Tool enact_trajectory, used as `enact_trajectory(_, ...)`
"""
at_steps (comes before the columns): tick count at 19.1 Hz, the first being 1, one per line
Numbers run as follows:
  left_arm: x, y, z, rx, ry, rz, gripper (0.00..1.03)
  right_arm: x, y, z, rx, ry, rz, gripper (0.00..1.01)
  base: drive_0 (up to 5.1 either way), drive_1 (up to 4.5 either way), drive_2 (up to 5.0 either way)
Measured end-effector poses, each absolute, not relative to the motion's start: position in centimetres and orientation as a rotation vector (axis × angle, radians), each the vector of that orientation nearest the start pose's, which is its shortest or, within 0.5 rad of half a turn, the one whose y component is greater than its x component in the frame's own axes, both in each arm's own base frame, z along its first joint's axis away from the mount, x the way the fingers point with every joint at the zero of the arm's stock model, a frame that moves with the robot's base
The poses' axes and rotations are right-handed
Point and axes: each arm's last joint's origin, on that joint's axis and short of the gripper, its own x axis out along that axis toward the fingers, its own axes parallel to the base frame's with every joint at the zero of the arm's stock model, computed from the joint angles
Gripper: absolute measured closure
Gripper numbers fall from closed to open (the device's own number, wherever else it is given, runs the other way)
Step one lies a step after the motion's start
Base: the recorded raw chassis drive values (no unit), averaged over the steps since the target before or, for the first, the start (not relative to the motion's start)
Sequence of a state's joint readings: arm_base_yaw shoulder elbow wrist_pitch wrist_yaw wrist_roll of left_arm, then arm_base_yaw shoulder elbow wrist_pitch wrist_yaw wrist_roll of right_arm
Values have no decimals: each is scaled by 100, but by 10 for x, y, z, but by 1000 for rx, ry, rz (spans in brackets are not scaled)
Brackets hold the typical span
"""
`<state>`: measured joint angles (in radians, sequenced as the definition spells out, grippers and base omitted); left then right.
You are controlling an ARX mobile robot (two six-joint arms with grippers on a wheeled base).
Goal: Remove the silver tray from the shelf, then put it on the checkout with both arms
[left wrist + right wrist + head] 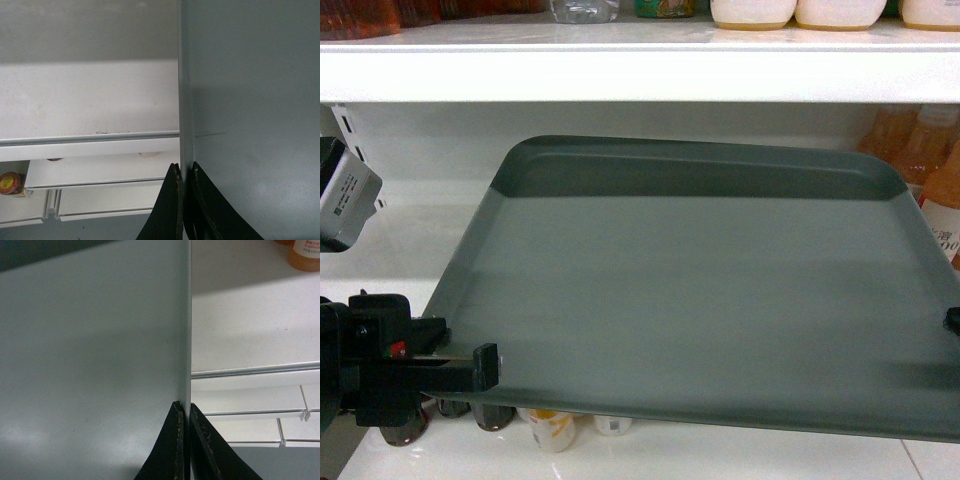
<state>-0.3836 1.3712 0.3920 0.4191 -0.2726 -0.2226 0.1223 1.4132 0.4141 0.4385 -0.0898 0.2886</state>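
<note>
- The tray (pixel 700 300) fills the head view, held off the shelf (pixel 640 75), its near edge out over the lower boards and its far rim under the upper board. You have it off; the carry to the checkout remains, and no checkout shows in any view.
- Keep both arms moving together and level. The tray is wide and gripped only at its two side rims, so any difference in height or pace will likely twist it or pull a rim out of a grip.
- Back straight out before turning, so the far rim clears the upper board and the bottles (pixel 920 160) at right.
- The left end effector (pixel 184 172) is clamped on the left rim, jaws nearly closed with the thin rim between them. The head view shows its body only from the side.
- The right end effector (pixel 183 410) pinches the right rim likewise. The head view shows just a dark sliver at its right border, so trust the wrist view for that grip.
</note>
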Motion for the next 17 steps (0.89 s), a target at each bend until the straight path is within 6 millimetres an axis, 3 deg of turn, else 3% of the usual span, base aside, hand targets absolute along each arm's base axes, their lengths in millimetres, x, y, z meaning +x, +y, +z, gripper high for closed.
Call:
enact_trajectory(3,221,-81,142,-33,538,-48,100,241,32,140,271,585,126,99,1,-96,97)
enact_trajectory(17,221,-81,141,-23,537,-47,100,242,33,139,272,590,129,99,7,-422,436)
